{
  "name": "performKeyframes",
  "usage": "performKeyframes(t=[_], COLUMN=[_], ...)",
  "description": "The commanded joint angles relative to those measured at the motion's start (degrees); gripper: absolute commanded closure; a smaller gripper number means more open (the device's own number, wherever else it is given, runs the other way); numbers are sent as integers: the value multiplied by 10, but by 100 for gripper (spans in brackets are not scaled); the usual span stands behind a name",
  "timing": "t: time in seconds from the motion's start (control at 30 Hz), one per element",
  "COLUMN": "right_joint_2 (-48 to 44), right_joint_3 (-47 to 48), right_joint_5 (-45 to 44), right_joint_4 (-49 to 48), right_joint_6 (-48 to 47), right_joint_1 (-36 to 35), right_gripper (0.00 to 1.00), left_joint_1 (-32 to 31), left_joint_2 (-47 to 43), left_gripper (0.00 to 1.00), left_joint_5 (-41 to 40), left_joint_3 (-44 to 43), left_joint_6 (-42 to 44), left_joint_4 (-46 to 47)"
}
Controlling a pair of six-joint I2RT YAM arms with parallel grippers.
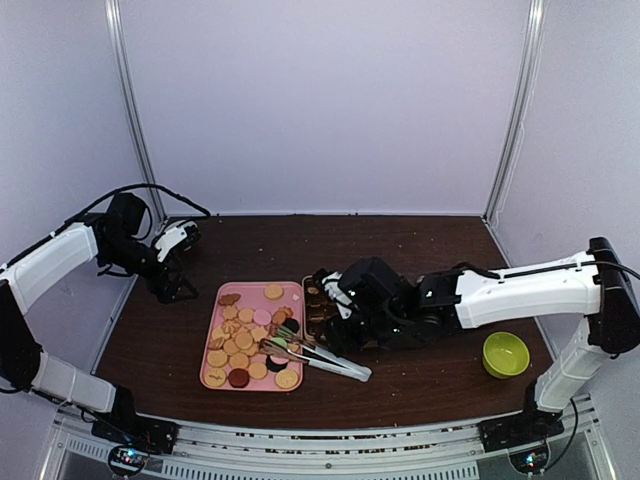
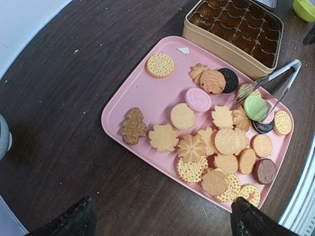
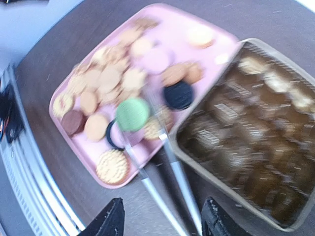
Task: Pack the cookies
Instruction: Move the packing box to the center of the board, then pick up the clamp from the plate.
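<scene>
Many cookies [image 1: 240,340] lie on a pink tray [image 1: 250,293], mostly tan rounds and flowers, with pink, dark and green [image 2: 255,107] ones. They also show in the left wrist view [image 2: 216,142]. A tan tin [image 1: 318,305] with brown compartments stands right of the tray. Metal tongs [image 1: 325,358] lie with their tips on the tray and their handle on the table. My right gripper [image 3: 162,221] is open above the tongs' handle [image 3: 167,177], not touching it. My left gripper [image 2: 162,226] is open and empty, raised left of the tray [image 2: 142,93].
A green bowl [image 1: 505,353] sits at the right front and shows at a corner of the left wrist view [image 2: 306,7]. The tin [image 3: 246,132] holds a few pale shapes in its far compartments, blurred. White walls and frame posts surround the dark table.
</scene>
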State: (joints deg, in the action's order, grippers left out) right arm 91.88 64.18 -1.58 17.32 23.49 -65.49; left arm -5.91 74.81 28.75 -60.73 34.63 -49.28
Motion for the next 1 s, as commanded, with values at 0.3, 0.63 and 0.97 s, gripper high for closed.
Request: performKeyframes(t=[0.3,0.63,0.97], right_joint_2=[144,173,144], right_joint_3=[84,92,80], right_joint_5=[171,148,132], right_joint_4=[13,37,66], right_joint_6=[-129,-162,-189], right_joint_1=[-4,2,8], right_gripper=[52,55,59], left_joint_1=[-7,-13,-20], left_joint_2=[-37,-35,-37], left_gripper=[2,2,2], left_joint_5=[5,7,7], left_joint_3=[1,-7,-6], left_joint_6=[23,20,17], left_joint_4=[-35,-35,-35])
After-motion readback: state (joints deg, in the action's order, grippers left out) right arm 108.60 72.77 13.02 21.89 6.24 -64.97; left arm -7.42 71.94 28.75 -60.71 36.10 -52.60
